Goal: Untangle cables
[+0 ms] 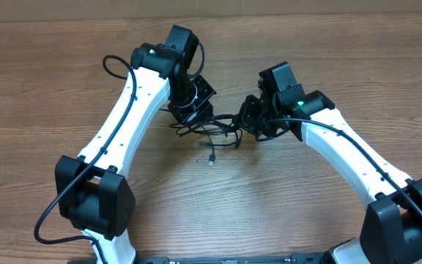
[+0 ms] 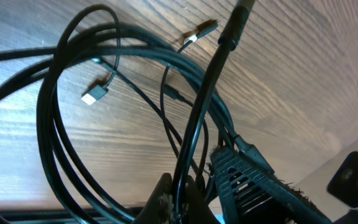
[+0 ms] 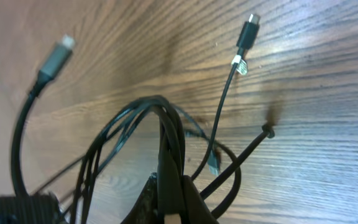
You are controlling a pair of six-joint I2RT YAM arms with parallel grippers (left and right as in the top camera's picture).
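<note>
On the counter (image 1: pixel 284 198), between the arms, left end effector (image 1: pixel 192 115) was clamped on strands of the cables (image 1: pixel 218 126); right end effector (image 1: pixel 246 122) was pinched shut on another bunch. Thin black loops ran tangled between them, one grey plug (image 1: pixel 211 160) lying on the wood.

This is looking like a robotics lab bench: two white-and-black robot arms (image 1: pixel 130 103) are reaching in from the lower corners of the overhead frame across a wood-grain table (image 1: pixel 269 213), which is filling nearly the whole view, with a plain beige strip (image 1: pixel 211 6) running along the top edge.
</note>
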